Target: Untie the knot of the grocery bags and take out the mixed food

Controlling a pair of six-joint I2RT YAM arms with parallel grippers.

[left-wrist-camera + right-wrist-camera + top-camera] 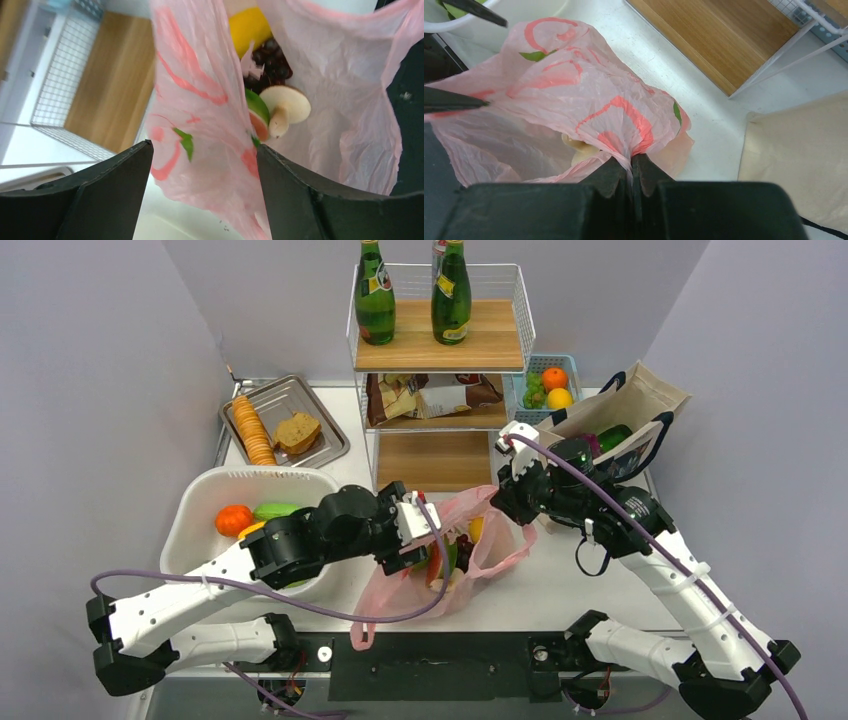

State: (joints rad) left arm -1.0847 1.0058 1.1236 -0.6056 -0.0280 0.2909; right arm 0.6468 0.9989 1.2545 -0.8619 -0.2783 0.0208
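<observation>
The left claw (pixel 202 150) stands wide, and one wall of the pink grocery bag (pixel 200 90) hangs loose between its fingers. I cannot tell if the plastic touches them. Beyond this claw, inside the open bag, there are a tan mushroom (pixel 286 105), a green slice (pixel 257 115) with red flesh, a lemon (pixel 250 25) partly hidden by the plastic, and a dark thing (pixel 272 62) that is hard to name. The right claw (pixel 630 167) is closed tight on a fold of the bag's rim. The bag sits on the white counter (pixel 704 100) between the two claws, and from above the arms hide much of it. A handle loop (pixel 365 625) hangs down below the left claw
</observation>
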